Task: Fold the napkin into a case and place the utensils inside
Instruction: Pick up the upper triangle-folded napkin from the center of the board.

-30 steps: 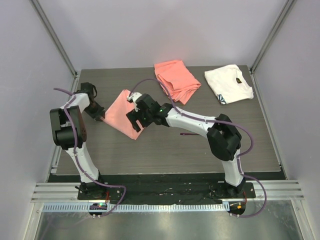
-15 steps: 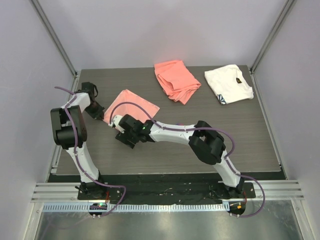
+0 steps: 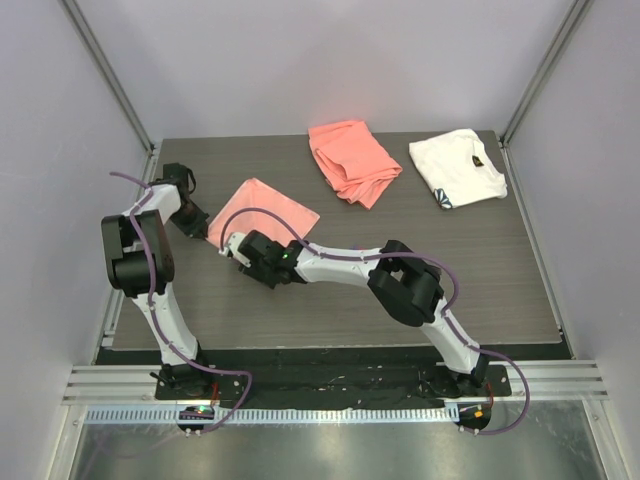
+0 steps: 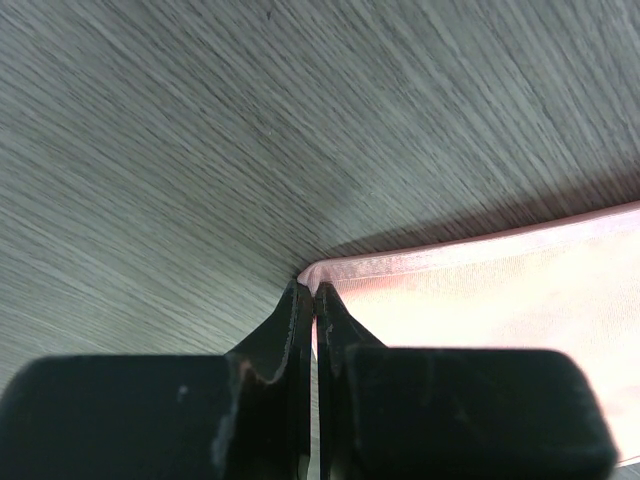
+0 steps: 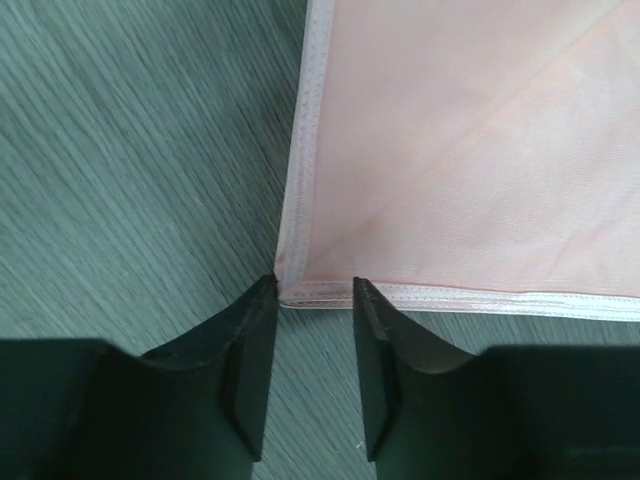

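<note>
napkin: pale-pink square, stitched hem | table: grey woodgrain

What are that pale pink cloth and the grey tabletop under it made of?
The thin pale-pink square napkin looks like a sheer, satin-like woven fabric: faint sheen, stitched hem, soft crease. The grey-brown table looks like wood or wood-look laminate, matte, with fine grain lines; I cannot tell which.

Folded coral-orange cloth and white cloth near the wooden table's far edge
</note>
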You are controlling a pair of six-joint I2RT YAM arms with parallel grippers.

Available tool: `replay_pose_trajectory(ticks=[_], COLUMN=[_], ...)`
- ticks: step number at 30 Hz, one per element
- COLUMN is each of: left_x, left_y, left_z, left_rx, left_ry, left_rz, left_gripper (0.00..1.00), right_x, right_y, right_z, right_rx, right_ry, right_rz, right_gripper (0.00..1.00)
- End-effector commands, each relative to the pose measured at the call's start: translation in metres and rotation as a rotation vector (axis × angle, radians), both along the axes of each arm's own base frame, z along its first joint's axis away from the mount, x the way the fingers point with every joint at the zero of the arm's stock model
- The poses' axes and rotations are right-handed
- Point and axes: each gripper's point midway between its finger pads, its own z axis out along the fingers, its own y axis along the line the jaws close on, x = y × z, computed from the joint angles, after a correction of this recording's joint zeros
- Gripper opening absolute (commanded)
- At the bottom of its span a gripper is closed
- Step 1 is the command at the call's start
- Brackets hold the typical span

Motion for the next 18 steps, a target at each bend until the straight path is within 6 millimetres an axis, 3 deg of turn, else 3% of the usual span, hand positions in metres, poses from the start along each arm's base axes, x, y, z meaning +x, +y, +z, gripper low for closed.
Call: replay_pose_trajectory(ticks=[1,18], left_x=[0.002,0.005], left_y=[0.000,-0.001], left_z=[-0.011,-0.011], left_rx=[0.002,0.006], left_ry=[0.022,0.023], left_rz=[-0.015,-0.033], left_gripper=[0.00,0.00], right_x=[0.007,0.007], right_y=[0.010,-0.010], right_z=[0.017,-0.026], right_rx=[0.066,0.073], right_ry=[-0.002,0.155], right_rz=[0.005,-0.013], right_gripper=[0.37,0.33])
